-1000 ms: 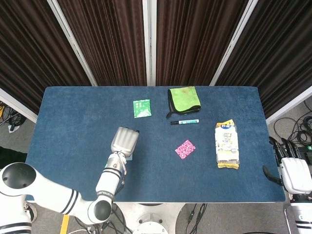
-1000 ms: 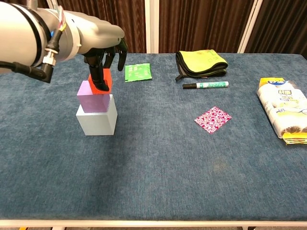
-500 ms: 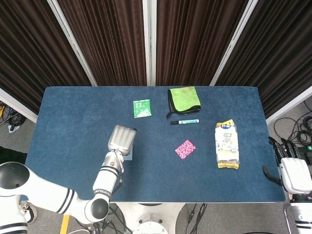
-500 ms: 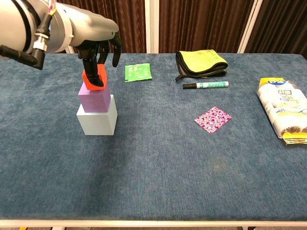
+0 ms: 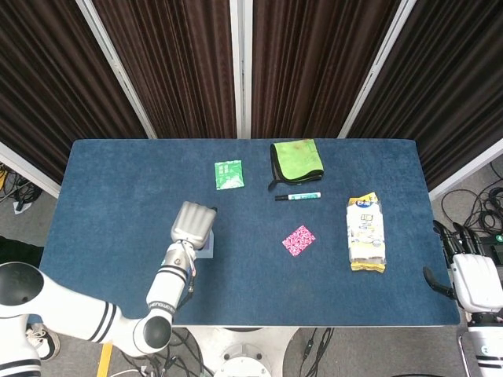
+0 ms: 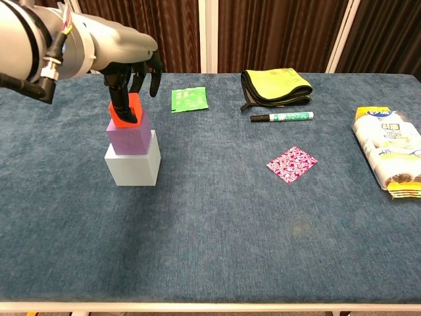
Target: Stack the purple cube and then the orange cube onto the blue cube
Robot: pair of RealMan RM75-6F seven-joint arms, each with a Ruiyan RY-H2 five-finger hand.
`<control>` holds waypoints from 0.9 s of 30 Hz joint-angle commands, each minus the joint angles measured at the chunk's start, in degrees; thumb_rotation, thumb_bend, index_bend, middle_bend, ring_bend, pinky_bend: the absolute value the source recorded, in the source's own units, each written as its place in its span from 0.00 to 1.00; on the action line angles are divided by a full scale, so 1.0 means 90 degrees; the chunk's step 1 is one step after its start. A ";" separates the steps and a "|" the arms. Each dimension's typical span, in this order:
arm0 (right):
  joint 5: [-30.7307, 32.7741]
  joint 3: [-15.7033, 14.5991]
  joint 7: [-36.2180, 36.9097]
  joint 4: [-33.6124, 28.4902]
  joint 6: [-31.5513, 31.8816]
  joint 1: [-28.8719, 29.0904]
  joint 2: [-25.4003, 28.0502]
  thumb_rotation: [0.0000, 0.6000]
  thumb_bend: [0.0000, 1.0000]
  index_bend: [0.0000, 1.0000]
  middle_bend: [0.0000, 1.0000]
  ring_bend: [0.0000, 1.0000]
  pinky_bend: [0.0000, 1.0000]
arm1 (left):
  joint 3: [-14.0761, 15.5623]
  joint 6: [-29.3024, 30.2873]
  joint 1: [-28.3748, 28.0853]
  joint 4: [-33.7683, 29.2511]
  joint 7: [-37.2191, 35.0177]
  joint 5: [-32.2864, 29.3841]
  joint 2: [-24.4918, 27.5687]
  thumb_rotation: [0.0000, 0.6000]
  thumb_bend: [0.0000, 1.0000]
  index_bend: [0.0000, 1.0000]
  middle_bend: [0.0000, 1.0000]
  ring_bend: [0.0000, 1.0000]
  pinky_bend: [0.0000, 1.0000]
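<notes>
The orange cube (image 6: 125,110) sits tilted on the purple cube (image 6: 129,136), which rests on the blue cube (image 6: 133,166) on the table (image 6: 217,230). The left hand (image 6: 128,72) pinches the orange cube from above. The right hand (image 5: 474,283) hangs past the table edge; it is open and empty.

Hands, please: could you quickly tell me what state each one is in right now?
Left hand: holding the orange cube over the purple cube.
Right hand: open and empty; fingers visible.
</notes>
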 commanded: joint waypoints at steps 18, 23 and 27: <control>0.0006 -0.0004 0.0071 -0.0016 -0.0048 0.0012 0.0068 1.00 0.27 0.02 0.18 0.00 0.00 | -0.0065 -0.0328 -0.0125 -0.0552 0.0199 -0.0719 0.0808 1.00 0.18 0.17 0.23 0.19 0.24; 0.0004 -0.0009 0.0078 -0.0004 -0.0039 0.0004 0.0063 1.00 0.27 0.02 0.18 0.00 0.00 | 0.0270 -0.0212 -0.0066 -0.0833 0.0620 -0.1097 0.1585 1.00 0.18 0.17 0.19 0.17 0.23; 0.0025 -0.0001 0.0026 -0.0003 -0.0048 0.0015 0.0038 1.00 0.27 0.02 0.18 0.00 0.00 | 0.0718 -0.0263 0.0202 -0.0956 0.0666 -0.0989 0.2239 1.00 0.18 0.17 0.19 0.17 0.23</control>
